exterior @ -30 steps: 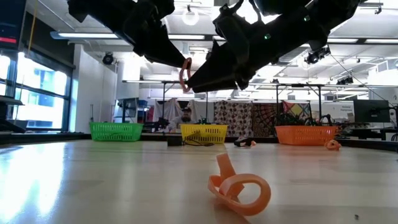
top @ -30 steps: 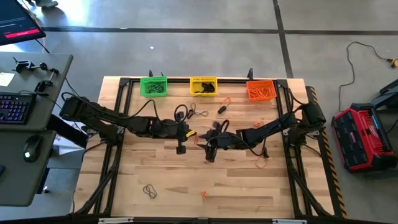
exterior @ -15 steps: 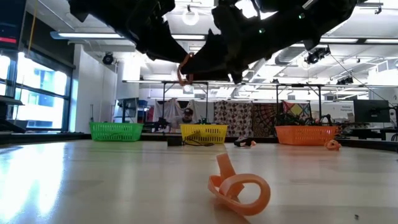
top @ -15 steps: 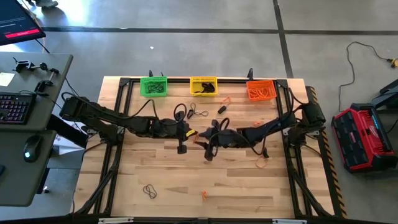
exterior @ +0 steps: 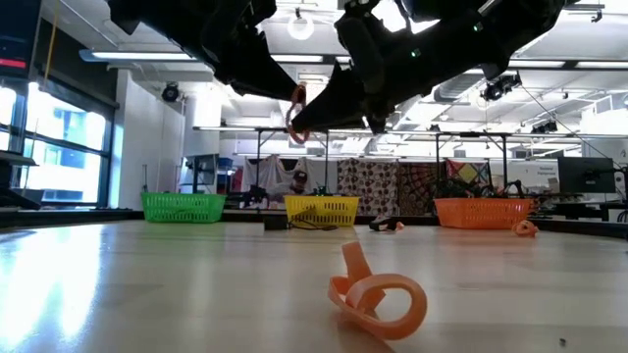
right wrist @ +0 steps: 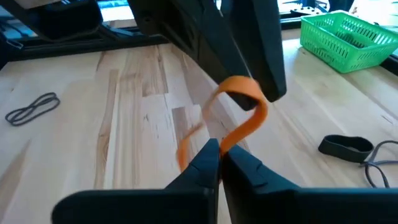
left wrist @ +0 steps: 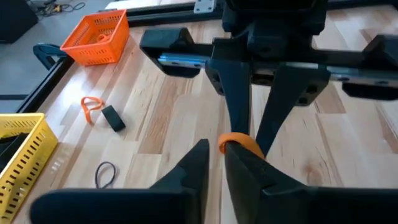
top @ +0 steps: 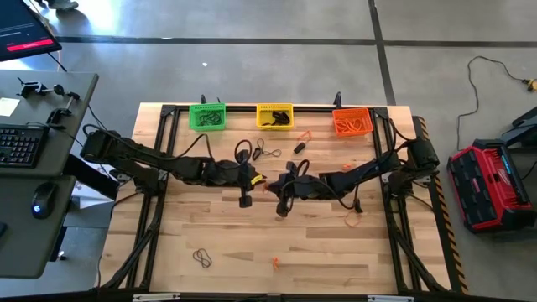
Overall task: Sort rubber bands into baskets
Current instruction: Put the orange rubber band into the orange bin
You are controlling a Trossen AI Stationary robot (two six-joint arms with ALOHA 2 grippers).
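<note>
The orange rubber band hangs in the air over the middle of the desk, caught between my two arms. My right gripper has its jaws clenched on the band's lower end. My left gripper meets it from the other side with the upper loop at its tips; its jaws look nearly together, but I cannot tell whether they are pinching or letting go. The band is a flat, floppy strip with almost no weight, so it bends and curls wherever it is unsupported, and it would likely stretch or snap back if pulled. I judge a firm pinch across the flat of the strip is the best hold. The orange basket stands at the desk's far edge, well apart from us, beside the yellow basket and green basket.
</note>
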